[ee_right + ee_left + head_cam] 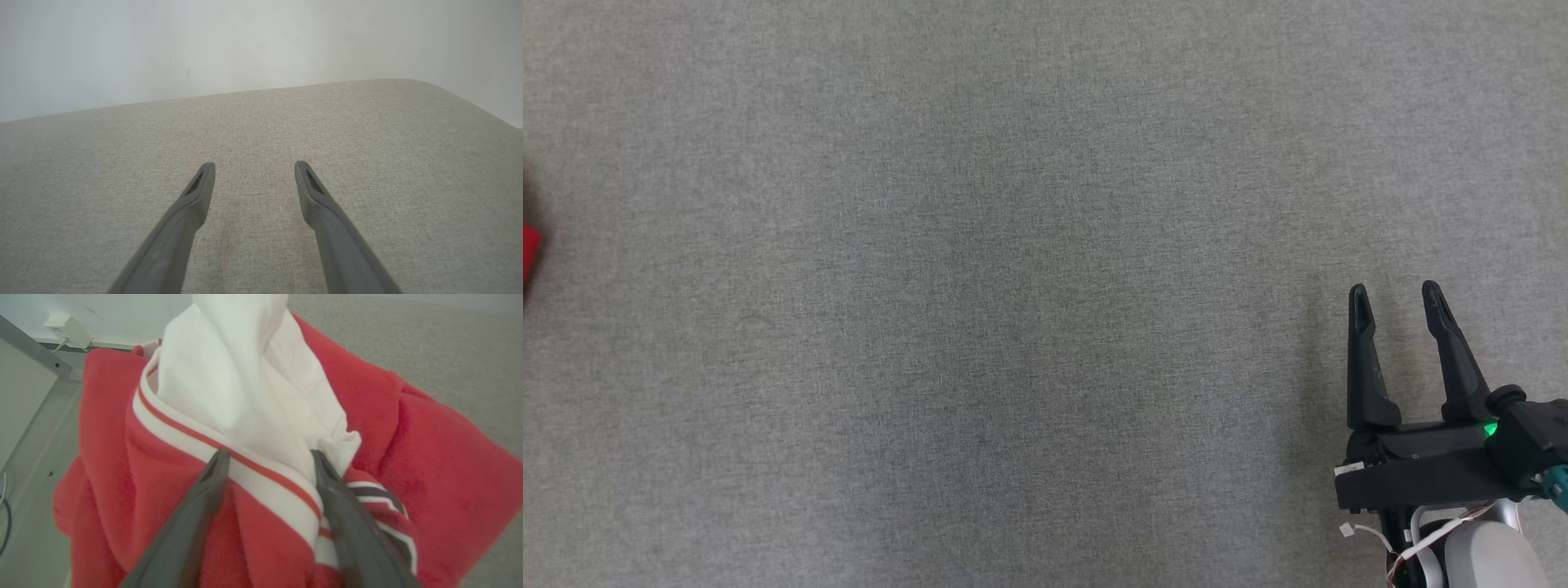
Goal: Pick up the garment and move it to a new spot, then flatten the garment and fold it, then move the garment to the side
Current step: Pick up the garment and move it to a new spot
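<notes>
The garment (pixel 429 449) is red fleece with a white lining and a band of white, red and dark stripes; it lies bunched at the edge of the grey cloth surface (pixel 408 347). My left gripper (pixel 269 454) is open right over it, its two fingers straddling the striped band and the white lining. A sliver of the red garment (pixel 528 249) shows at the left edge of the head view. At the lower right of that view my right gripper (pixel 1395 298) stands open and empty above the grey surface (pixel 1013 286); the right wrist view shows this gripper (pixel 254 164) with bare cloth between its fingers.
A pale wall rises behind the far edge of the grey surface (pixel 261 134). Beyond the garment are a white box (pixel 67 330) on the wall, a pale panel (pixel 20 396) and a dark cable (pixel 5 522) on the floor.
</notes>
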Robot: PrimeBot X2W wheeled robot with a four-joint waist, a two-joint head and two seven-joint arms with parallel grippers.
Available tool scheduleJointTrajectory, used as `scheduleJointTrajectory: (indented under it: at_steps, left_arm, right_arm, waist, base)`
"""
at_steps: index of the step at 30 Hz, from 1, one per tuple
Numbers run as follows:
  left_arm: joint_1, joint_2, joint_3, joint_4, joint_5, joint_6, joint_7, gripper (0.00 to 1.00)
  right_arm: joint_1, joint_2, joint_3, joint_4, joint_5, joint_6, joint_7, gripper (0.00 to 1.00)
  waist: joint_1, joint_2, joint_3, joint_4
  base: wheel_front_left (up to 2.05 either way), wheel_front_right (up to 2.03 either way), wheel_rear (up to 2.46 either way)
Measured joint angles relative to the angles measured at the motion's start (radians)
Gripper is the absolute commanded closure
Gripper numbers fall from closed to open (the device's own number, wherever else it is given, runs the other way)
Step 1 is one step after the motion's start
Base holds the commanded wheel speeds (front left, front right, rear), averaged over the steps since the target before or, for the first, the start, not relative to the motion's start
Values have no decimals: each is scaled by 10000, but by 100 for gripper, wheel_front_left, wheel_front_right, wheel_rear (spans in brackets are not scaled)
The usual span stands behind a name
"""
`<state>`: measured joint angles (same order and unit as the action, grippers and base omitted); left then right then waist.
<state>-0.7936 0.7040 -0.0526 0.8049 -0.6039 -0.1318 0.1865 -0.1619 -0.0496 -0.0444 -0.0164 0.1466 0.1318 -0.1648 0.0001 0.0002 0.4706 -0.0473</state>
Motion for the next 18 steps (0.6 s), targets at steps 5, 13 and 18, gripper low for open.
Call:
scheduleJointTrajectory:
  at_steps: [5,13,18]
  left_arm:
    - [10,69,-445,276,-299,0,477,21]
    - [-139,178,-648,780,-468,8,-892,100]
    - [-755,265,-673,865,-17,125,-2508,100]
  right_arm:
    - [1,-2,2,46,17,0,-27,0]
    - [-12,0,94,268,50,0,-31,0]
    - [-12,-2,161,483,150,0,-105,0]
  waist:
    - [-1,-1,-100,-16]
    - [-1,-1,-423,59]
    - [-1,-1,-788,136]
  base:
    - [0,0,0]
    - [0,0,0]
    - [0,0,0]
